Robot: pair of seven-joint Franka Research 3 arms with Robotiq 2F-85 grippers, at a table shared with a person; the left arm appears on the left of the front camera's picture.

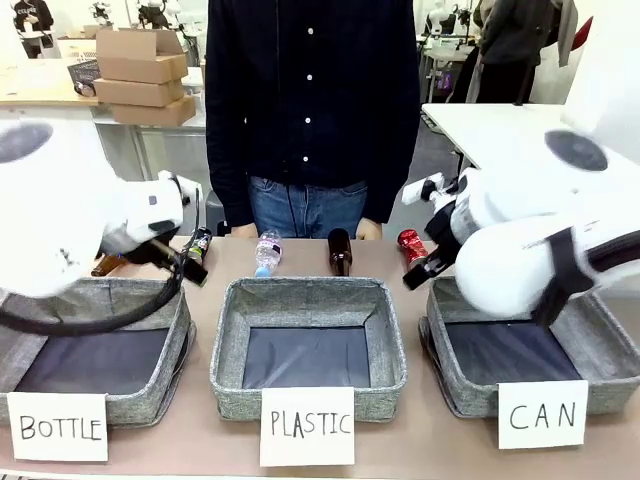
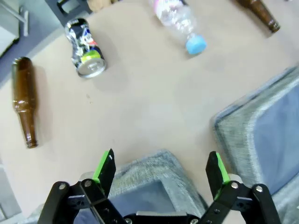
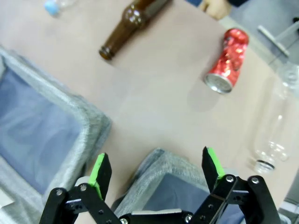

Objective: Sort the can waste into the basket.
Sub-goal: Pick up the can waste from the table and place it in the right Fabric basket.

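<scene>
While the red metal can [image 3: 227, 60] and black metal can [image 2: 85, 47] lie unsorted on the bench [image 2: 154, 93], our left tool [image 2: 161, 158] and right tool [image 3: 156, 158] are spread wide, empty.

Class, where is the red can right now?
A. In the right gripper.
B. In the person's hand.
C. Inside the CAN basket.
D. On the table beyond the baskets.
D: the red can lies on its side on the table, apart from the open right gripper.

The right hand [image 3: 155, 161] stands open and empty (green pads well apart) above one corner of a grey basket [image 3: 145, 182]. A dented red can [image 3: 227, 60] lies on the surface [image 3: 154, 88], between a brown bottle [image 3: 133, 25] and a clear bottle [image 3: 275, 126].
</scene>
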